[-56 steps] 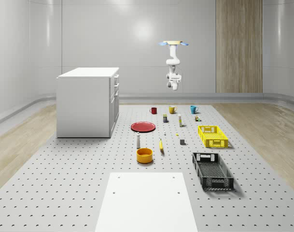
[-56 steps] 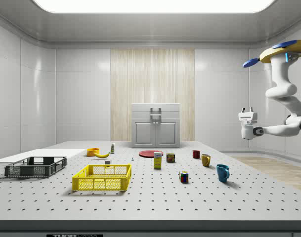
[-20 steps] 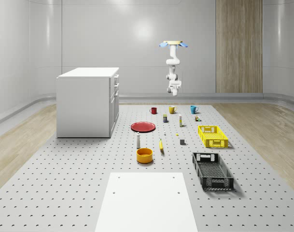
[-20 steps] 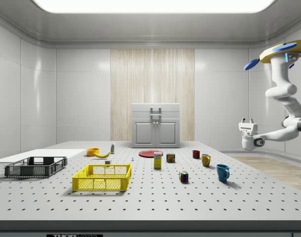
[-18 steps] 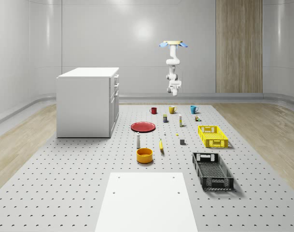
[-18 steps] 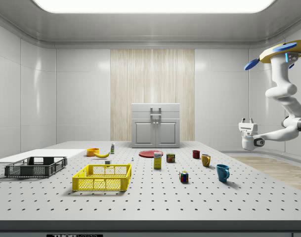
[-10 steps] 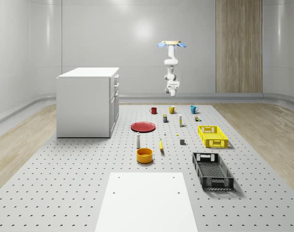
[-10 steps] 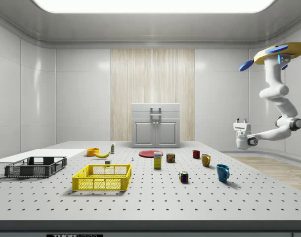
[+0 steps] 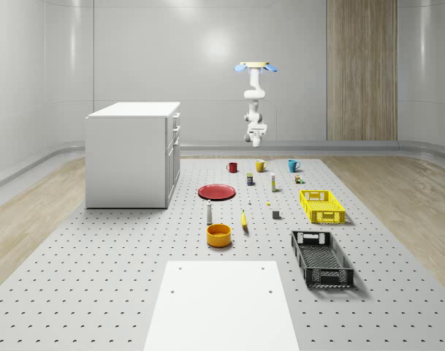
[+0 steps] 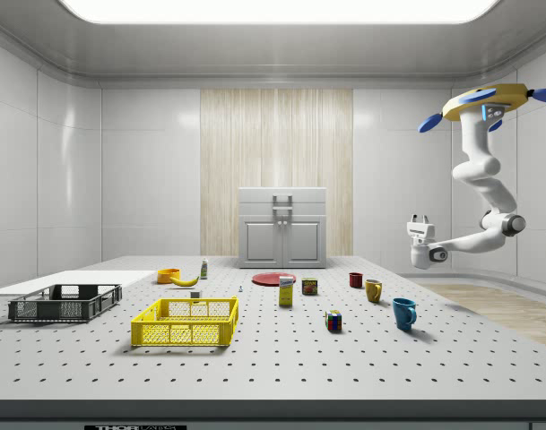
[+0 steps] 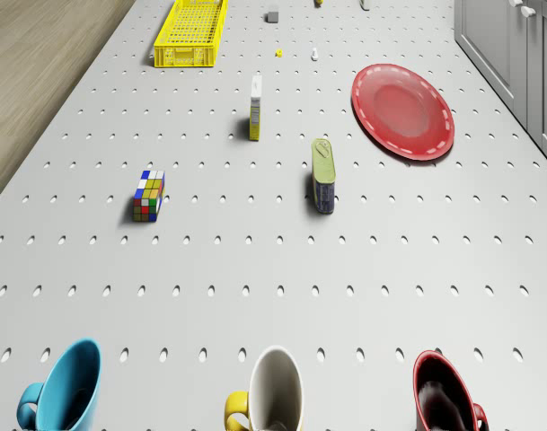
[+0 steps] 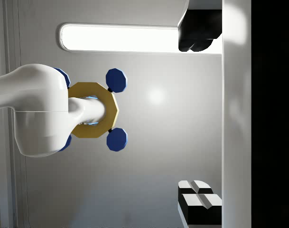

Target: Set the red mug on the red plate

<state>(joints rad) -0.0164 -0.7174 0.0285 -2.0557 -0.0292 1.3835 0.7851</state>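
I hover with my drone high over the far edge of the big table. The red plate lies well below my gripper, past the red mug. My gripper points up, wide open and empty. I should turn it down and come in slowly over the mug.

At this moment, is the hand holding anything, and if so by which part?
Nothing is held. The hand hangs in the air, fingers pointing up and apart, while the red mug stands untouched on the table beside the yellow mug.
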